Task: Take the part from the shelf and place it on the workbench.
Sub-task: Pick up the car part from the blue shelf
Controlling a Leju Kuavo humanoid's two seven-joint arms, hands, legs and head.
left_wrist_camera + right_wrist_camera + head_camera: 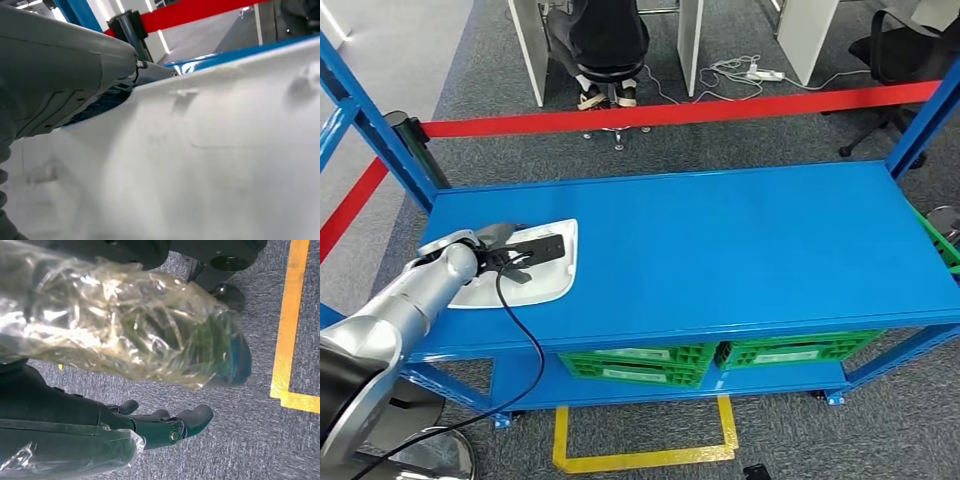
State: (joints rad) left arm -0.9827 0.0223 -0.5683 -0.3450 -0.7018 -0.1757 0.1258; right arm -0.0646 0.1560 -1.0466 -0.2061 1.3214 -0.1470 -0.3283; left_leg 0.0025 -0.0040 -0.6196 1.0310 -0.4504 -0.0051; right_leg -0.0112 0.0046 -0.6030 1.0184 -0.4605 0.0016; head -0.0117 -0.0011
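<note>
The white moulded part (546,282) lies flat at the left end of the blue shelf top (743,240). My left hand (512,250) is on its far half, dark fingers (543,247) stretched across the top. In the left wrist view the part (211,150) spreads wide and close, with the grey thumb (68,65) against its edge, so the hand grips it. My right hand (166,426) hangs low over the grey carpet, fingers apart and holding nothing, with clear plastic wrap around the arm.
Green crates (637,364) sit on the lower shelf level. A red barrier tape (682,112) runs behind the rack, and a person sits on a chair (607,45) beyond it. Yellow floor marking (637,458) lies in front. A black cable (524,325) hangs from my left arm.
</note>
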